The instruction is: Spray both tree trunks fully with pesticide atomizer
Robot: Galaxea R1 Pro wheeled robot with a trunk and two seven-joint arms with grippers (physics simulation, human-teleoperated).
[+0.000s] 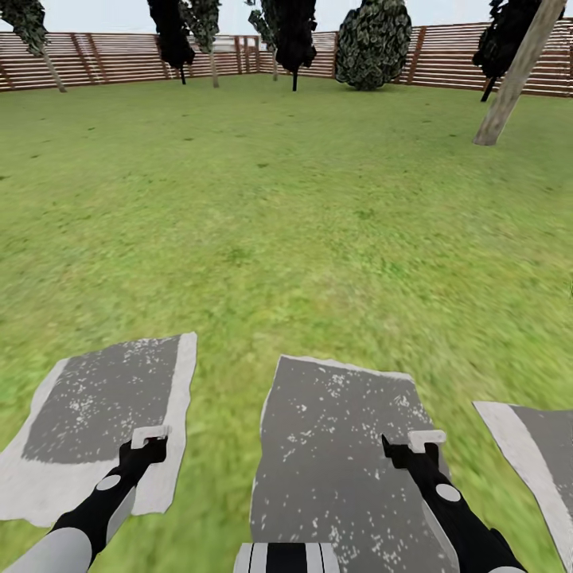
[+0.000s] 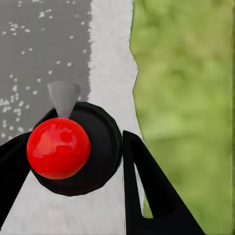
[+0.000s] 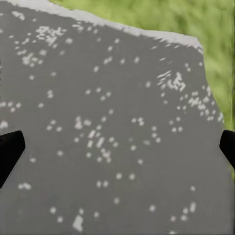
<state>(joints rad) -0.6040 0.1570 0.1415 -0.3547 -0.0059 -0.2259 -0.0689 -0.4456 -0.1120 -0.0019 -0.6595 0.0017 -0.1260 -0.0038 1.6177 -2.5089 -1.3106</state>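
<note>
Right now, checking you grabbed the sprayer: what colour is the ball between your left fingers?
Glossy red ball on a black body, clearest in the left wrist view.

There is no text, label, brand, number or sign that can be read in any of the views. The paving stones, the wooden fence and the red and black object between the left fingers carry no writing.
</note>
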